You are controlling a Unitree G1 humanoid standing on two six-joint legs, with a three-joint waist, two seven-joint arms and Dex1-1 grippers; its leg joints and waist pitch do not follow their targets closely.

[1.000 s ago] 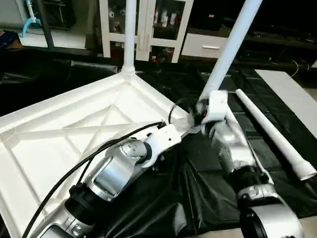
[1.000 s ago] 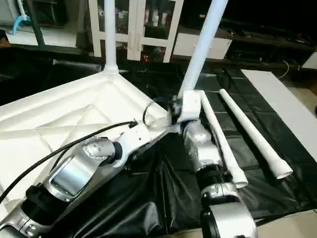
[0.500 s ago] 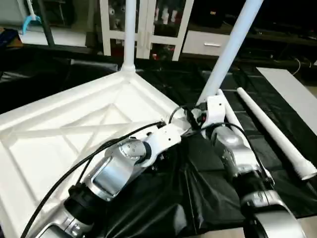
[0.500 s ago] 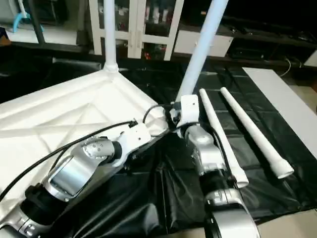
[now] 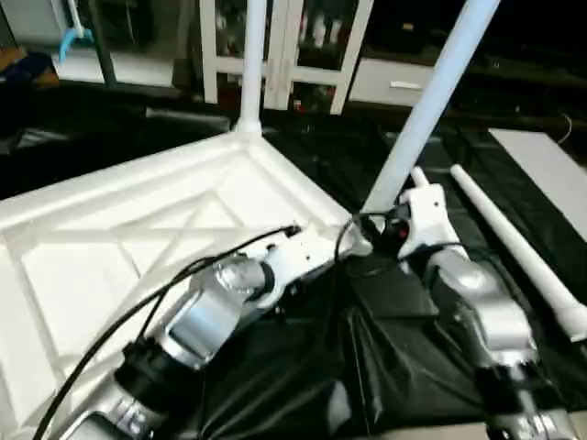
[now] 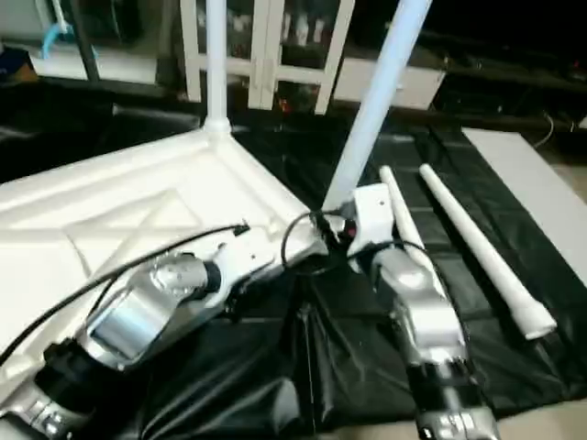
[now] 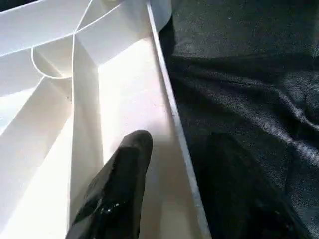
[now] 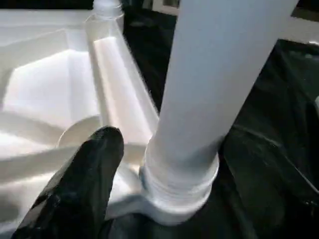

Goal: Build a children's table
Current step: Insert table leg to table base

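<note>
Table top [image 5: 138, 238] lies ribs-up on black sheet [image 5: 303, 367], left of centre; 2 legs stand in far socket [image 5: 248, 55] & near-right socket [image 5: 431, 101], 2 loose legs [image 5: 514, 247] lie right. L wrist view: left gripper [image 7: 174, 164] pinches top's rim. R wrist view: right gripper's finger [image 8: 79, 184] beside threaded leg base, jaws spread

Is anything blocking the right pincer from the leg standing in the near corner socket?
Nothing visible does. The right pincer sits right beside the base of the tilted leg, one black finger next to its threaded collar, with only the table top's rim alongside.
</note>
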